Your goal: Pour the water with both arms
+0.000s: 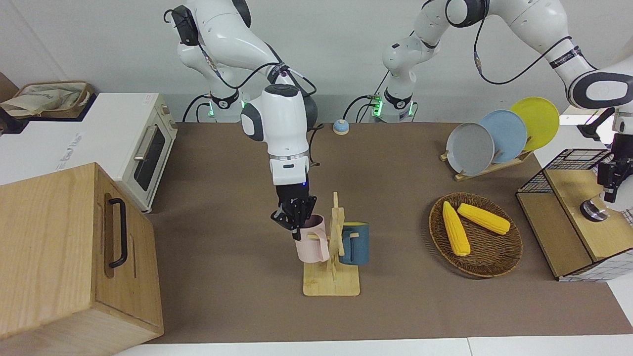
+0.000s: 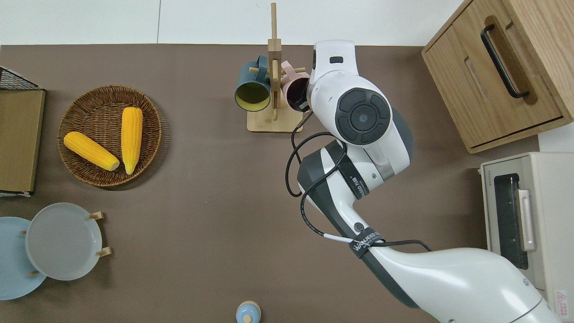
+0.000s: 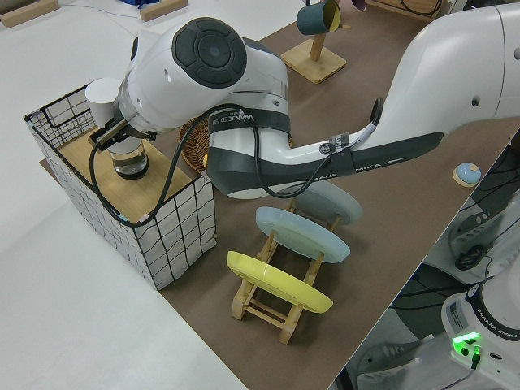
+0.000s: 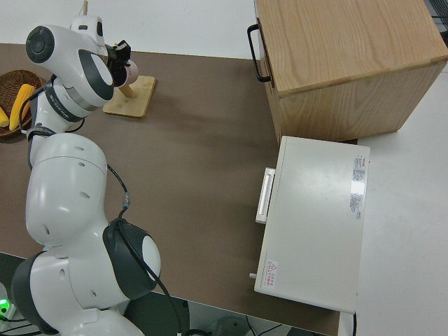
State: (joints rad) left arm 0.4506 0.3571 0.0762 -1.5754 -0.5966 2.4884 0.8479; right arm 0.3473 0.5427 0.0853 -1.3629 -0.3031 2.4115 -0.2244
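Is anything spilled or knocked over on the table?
Nothing stands out. The pink mug and blue mug hang on the wooden mug rack, the two corn cobs lie in the wicker basket, and the plates stand in their rack. No spill shows.

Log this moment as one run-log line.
right pincer: at pink mug rim on mug rack | left pincer: closed around glass vessel
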